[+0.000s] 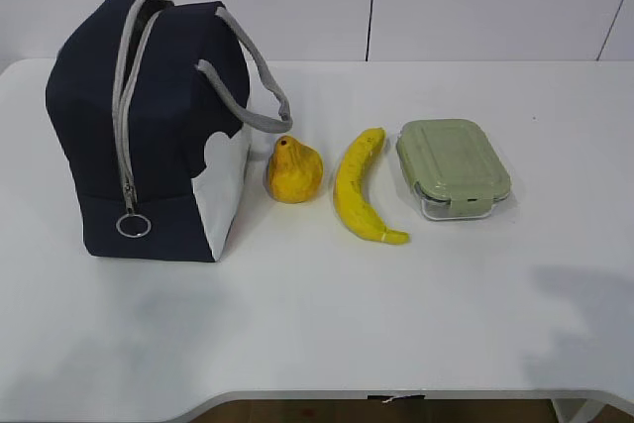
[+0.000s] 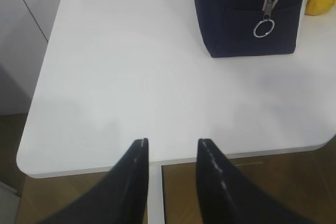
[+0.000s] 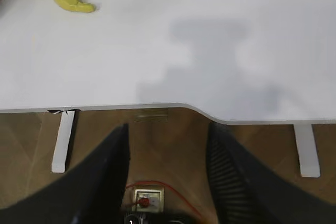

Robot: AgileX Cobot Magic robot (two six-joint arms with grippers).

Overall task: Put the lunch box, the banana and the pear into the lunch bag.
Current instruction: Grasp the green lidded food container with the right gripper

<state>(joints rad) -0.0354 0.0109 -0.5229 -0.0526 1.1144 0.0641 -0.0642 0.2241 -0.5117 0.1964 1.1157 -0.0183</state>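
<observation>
Two sets of dark fingers hang at the near edge of the table (image 1: 475,344), each spread apart with nothing between them. The left fingers (image 2: 172,148) sit over the table's front edge near its left corner, a clear gap showing the white top and the wooden floor (image 2: 273,192) below. The right fingers (image 3: 168,135) are parted wider and sit off the table, above the floor, where a small floor socket with a red part (image 3: 144,200) shows between them.

Ahead of the left fingers, well apart from them, stands the lunch bag (image 1: 149,126), navy with a white lower panel, upright at the left of the table. Its grey zipper (image 1: 123,116) runs up the near end face, and the ring pull (image 1: 133,226) hangs low on that face. Grey handles (image 1: 260,86) droop over its right side.

Just beside the bag lies the pear (image 1: 293,171), yellow-orange. Next to it, not touching, is the banana (image 1: 359,185), curved, its tip toward the front. Right of the banana sits the lunch box (image 1: 453,165), clear with its green lid snapped on. All three rest on the table outside the bag.
</observation>
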